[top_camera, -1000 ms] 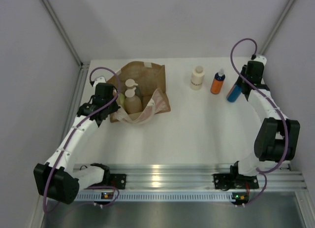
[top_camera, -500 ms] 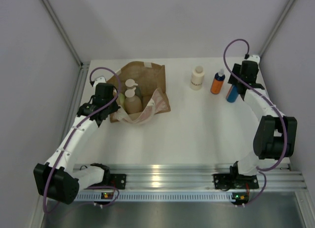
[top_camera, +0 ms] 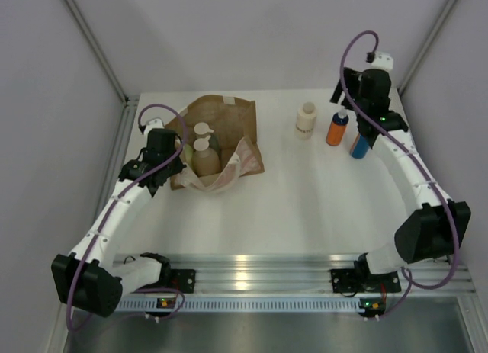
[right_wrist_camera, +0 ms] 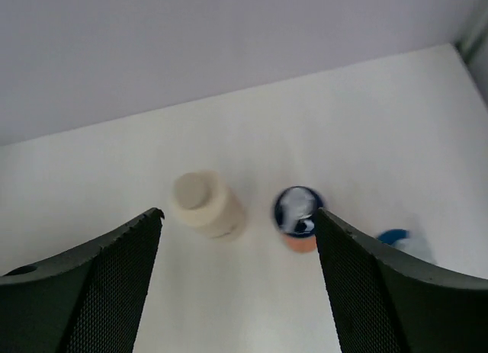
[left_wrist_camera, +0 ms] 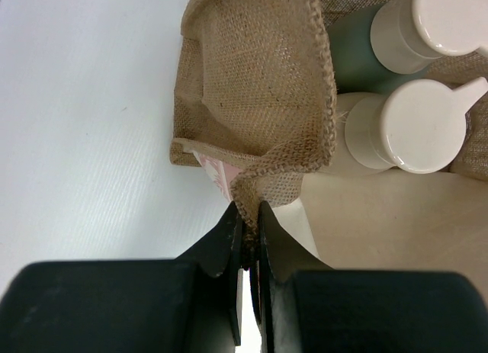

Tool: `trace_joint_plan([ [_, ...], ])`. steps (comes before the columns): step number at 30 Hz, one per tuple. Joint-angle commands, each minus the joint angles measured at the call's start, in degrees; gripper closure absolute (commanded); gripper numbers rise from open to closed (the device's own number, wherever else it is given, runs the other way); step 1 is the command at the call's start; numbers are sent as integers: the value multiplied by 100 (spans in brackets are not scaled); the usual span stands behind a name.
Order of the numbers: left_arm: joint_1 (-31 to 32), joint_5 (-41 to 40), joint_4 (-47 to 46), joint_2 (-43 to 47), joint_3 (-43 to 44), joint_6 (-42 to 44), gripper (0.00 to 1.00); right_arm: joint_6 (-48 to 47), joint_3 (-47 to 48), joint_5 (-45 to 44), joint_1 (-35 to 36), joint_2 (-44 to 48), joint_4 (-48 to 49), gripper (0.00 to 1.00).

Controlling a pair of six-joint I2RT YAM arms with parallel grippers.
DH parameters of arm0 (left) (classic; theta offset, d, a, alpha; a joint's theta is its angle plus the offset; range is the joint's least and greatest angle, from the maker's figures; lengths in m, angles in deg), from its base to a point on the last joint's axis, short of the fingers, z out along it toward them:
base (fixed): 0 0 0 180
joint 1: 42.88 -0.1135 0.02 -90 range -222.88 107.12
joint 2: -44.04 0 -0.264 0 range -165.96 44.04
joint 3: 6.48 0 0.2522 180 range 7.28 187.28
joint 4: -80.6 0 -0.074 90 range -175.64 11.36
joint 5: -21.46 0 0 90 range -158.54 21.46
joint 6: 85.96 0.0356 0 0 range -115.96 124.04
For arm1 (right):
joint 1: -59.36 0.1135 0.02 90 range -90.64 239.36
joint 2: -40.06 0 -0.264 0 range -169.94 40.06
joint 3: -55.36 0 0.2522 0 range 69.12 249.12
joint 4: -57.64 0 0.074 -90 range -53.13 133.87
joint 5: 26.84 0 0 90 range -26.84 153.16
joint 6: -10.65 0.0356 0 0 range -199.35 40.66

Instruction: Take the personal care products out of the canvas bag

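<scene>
The tan-brown rectangular bag [left_wrist_camera: 255,78] is coarse woven jute, the round white bottle caps [left_wrist_camera: 423,124] smooth plastic, the white tabletop [left_wrist_camera: 84,117] matt.

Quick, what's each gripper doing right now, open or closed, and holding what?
Left gripper: closed, pinching the edge of the canvas bag.
Right gripper: open, holding nothing.

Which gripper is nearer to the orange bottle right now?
Right. The right gripper is open and raised above the orange bottle, looking down on it. The left gripper is well off to the bottle's left, shut on the edge of the bag.
</scene>
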Motion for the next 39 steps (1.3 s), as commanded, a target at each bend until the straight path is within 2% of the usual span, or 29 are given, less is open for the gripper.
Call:
trace_joint_plan([
  [1, 71, 104, 386, 177, 59, -83, 100, 399, 435, 248, 1166, 399, -362, 21],
  [5, 71, -10, 456, 344, 76, -215, 100, 751, 715, 239, 2772, 128, -362, 24],
  [7, 71, -81, 509, 336, 103, -285, 100, 830, 1163, 169, 3302, -293, -450, 26],
  [8, 71, -151, 535, 336, 120, -303, 100, 866, 1373, 82, 3801, -469, -520, 26],
  [11, 62, -195, 597, 344, 155, -408, 100, 875, 2575, -532, 4628, -1277, -871, 26],
  [14, 71, -222, 632, 353, 147, -479, 100, 866, 3472, -858, 5087, -2130, -1214, 25],
  [18, 62, -178, 632, 380, 68, -532, 100, 1032, 4178, -1298, 5221, -3061, -1504, 24],
  [26, 62, -125, 614, 459, -20, -541, 100, 1305, 5189, -1755, 5362, -3933, -1944, 23],
  [34, 71, -55, 623, 494, -82, -479, 100, 1841, 5243, -2450, 5546, -4276, -2243, 21],
  [39, 71, -37, 614, 520, -99, -426, 100, 1885, 5602, -2143, 5529, -4662, -2234, 20],
])
